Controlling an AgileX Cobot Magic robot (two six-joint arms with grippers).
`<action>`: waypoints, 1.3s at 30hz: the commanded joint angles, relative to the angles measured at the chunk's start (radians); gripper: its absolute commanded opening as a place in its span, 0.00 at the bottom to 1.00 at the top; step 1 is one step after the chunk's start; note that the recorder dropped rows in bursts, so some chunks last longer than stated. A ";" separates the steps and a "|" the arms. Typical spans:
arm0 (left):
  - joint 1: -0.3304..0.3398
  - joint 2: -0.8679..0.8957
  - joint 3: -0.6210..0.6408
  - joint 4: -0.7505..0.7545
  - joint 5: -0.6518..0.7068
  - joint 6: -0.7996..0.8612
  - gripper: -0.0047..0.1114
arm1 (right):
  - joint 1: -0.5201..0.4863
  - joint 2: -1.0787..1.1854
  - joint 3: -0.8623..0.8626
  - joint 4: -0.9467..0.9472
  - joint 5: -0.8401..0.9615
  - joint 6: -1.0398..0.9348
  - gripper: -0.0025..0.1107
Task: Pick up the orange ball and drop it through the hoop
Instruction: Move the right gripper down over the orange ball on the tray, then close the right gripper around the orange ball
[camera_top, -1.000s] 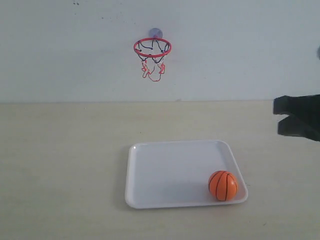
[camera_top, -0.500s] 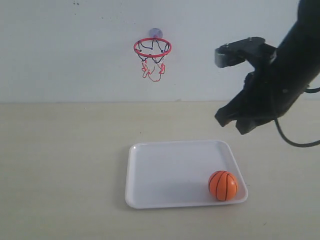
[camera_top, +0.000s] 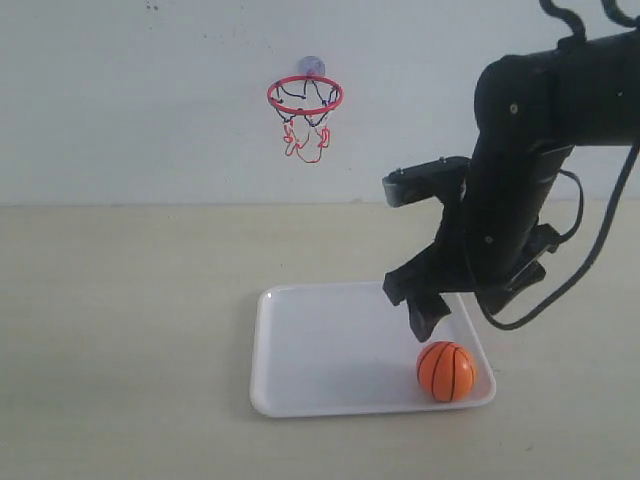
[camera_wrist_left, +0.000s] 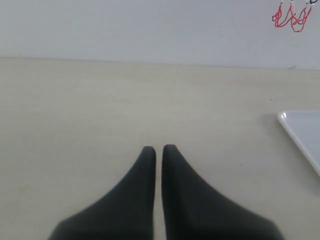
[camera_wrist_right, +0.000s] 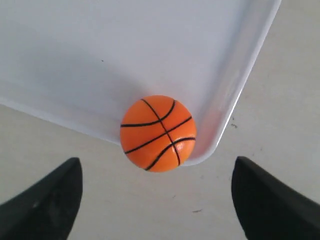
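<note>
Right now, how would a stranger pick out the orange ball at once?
Find the white tray lying on the beige table. In the exterior view, the orange ball sits in the tray's front right corner. It is the only orange thing there, with thin black seams.

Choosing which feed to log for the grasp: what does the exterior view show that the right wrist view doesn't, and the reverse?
Exterior only: the hoop on the wall and the whole white tray. Right wrist only: the right pincer plainly open, fingers wide apart. Both: the orange ball in the tray's corner.
</note>
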 joint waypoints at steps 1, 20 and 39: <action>0.001 -0.003 0.003 -0.006 -0.007 -0.008 0.08 | 0.000 0.055 -0.009 -0.015 -0.012 0.030 0.70; 0.001 -0.003 0.003 -0.006 -0.007 -0.008 0.08 | 0.000 0.163 -0.011 -0.009 -0.073 0.082 0.70; 0.001 -0.003 0.003 -0.006 -0.007 -0.008 0.08 | 0.000 0.108 -0.148 -0.008 0.052 0.031 0.05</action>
